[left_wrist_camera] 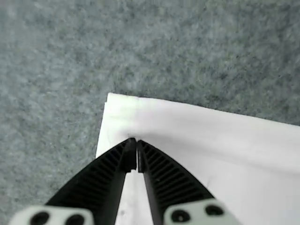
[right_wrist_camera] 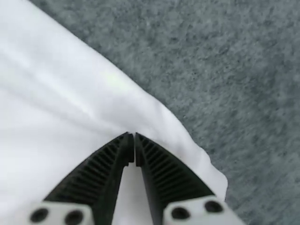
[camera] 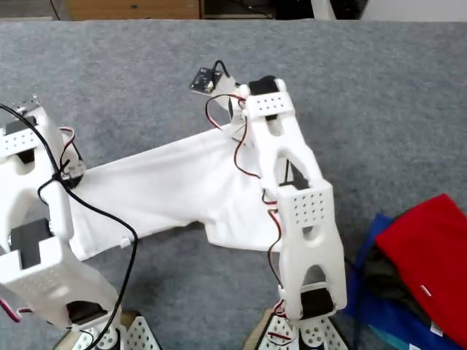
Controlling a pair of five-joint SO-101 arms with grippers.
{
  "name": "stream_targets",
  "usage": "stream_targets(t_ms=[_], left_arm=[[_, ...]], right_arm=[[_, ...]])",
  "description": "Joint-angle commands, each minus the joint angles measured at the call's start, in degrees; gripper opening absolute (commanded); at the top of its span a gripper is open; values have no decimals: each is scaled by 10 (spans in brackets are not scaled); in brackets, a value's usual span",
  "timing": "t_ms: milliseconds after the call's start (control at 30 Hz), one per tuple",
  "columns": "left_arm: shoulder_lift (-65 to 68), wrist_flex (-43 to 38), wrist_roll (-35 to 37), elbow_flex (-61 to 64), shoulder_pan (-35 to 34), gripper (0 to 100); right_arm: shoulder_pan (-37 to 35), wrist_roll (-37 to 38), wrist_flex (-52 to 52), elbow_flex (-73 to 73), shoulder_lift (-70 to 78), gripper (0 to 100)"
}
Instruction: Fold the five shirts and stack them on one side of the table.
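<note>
A white shirt (camera: 175,193) lies stretched across the grey table between the two arms. My left gripper (left_wrist_camera: 134,146) is shut on the shirt's cloth (left_wrist_camera: 197,136) close to one corner, at the shirt's left end in the high view (camera: 73,171). My right gripper (right_wrist_camera: 131,140) is shut on the white shirt (right_wrist_camera: 61,103) near its edge, at the shirt's far right corner in the high view (camera: 237,127). The grey carpet shows beyond both pinched edges.
A heap of other shirts lies at the right front edge: a red one (camera: 430,248) on top, dark and blue ones (camera: 387,306) under it. Grey carpet-like table cover (camera: 379,109) stretches free at the back and right.
</note>
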Motion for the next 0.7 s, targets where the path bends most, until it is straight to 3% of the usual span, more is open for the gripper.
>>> stream_targets(t_ms=[0,300,433,667], left_arm=[[13,4,2,-53,-10,19],[31,72,-22,-71,-33,19],[31,100,-26,-103,-59,19],[7,142,-52,-133,-64,19]], right_arm=[[5,-3,17,-50,0,27],[5,3,295,-236,0,27],[5,47,300,-241,-22,27],[-1,84,296,-90,-154,29]])
